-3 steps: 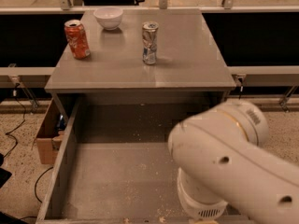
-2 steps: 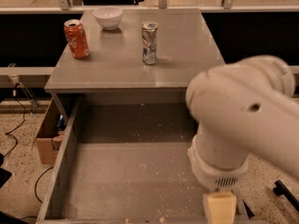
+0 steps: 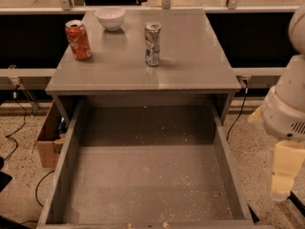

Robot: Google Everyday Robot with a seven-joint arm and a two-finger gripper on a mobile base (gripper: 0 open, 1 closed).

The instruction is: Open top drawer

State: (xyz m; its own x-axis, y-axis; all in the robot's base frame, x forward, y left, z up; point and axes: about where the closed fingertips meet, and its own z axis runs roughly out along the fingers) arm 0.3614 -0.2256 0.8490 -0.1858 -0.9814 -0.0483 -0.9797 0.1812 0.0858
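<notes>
Top drawer (image 3: 143,185) open under red can (image 3: 78,40), silver can (image 3: 152,44), bowl (image 3: 110,18); gripper (image 3: 283,175) outside right wall, spread untellable.

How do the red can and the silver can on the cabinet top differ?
The red can is coloured orange-red; the silver can is shiny metal with printed markings. The red can stands near the left edge, the silver can nearer the middle. Both stand upright on the cabinet top. The tool hangs right of the open top drawer, outside it.
</notes>
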